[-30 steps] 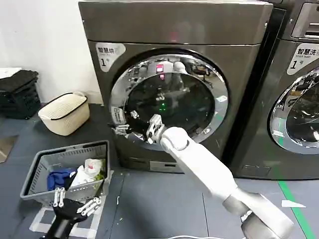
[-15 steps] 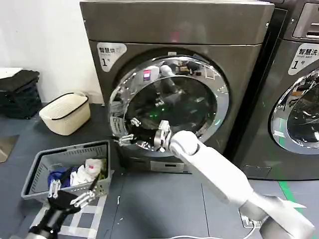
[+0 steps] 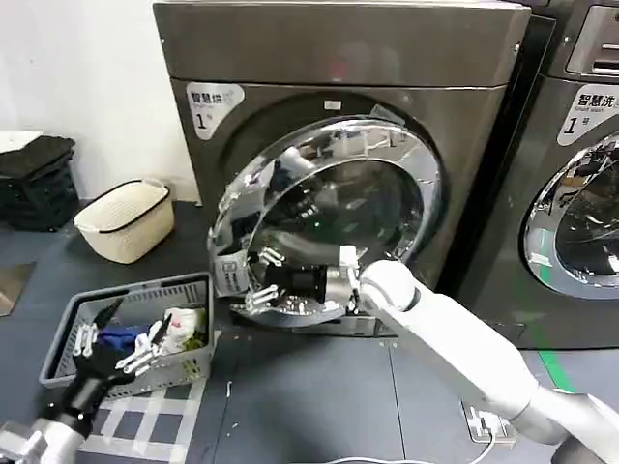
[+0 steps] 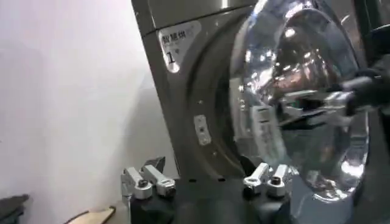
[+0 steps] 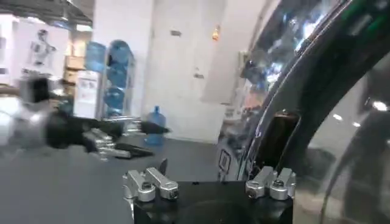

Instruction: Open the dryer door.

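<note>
Large round chrome-ringed dryer door with dark bulging glass (image 3: 324,217) swung further out from grey-bronze machine front, left edge now well clear. Right gripper (image 3: 259,280) shifted lower, rightward along door's bottom-left rim. Left gripper (image 3: 114,346) risen beside grey laundry basket (image 3: 73,319).

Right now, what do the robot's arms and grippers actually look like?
The right arm is smooth, glossy white with rounded joints, ending in a black wrist and the right gripper, with silvery metal fingers. The left gripper has similar silver fingers on a black wrist with a grey cuff.
</note>
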`<state>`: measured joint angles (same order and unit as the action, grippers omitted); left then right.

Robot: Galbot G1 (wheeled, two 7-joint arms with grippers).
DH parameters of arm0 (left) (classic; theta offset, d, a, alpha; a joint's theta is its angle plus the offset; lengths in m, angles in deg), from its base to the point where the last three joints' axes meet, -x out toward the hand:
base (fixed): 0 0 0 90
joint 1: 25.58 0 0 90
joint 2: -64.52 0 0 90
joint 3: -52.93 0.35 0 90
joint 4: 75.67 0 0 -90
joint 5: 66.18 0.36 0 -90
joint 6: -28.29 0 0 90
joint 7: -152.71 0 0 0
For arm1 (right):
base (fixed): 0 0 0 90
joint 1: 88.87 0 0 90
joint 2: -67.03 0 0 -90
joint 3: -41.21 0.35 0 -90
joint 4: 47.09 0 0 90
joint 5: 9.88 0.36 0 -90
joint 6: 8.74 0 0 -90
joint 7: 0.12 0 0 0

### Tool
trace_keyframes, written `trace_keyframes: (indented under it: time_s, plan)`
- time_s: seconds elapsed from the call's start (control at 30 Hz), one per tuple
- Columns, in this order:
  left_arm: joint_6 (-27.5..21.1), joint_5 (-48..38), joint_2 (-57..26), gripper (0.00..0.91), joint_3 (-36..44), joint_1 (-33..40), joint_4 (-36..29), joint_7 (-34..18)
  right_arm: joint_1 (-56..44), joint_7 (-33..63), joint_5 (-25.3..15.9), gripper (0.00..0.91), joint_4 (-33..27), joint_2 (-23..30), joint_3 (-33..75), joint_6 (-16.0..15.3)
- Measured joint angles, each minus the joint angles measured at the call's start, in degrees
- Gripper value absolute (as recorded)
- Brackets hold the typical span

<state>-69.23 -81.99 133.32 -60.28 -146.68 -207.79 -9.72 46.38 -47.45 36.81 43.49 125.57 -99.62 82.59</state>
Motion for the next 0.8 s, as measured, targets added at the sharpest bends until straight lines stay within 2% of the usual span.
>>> trace_keyframes:
  time_s: [0.1,0.3,0.7,0.8]
  plan:
    - [0.01,-0.66,-0.51,0.907,0.42,1.23,0.72,0.21,0.05,-2.51,0.48,0.907,1.39,-1.62,-0.29,0.93]
    - [-0.36,-1.53,-2.02,0.907,1.72,4.57,2.97,0.47,0.22,-8.32,3.19,0.907,4.19,-5.32,-1.67,5.25]
    - [-0.72,-3.99,-5.71,0.907,4.46,11.86,7.90,1.34,-1.02,-21.38,11.15,0.907,5.36,-11.93,-0.50,8.37]
    - [-0.55,-5.08,-6.73,0.907,5.69,13.72,9.09,1.86,-1.79,-23.61,11.63,0.907,5.86,-13.07,0.55,9.08]
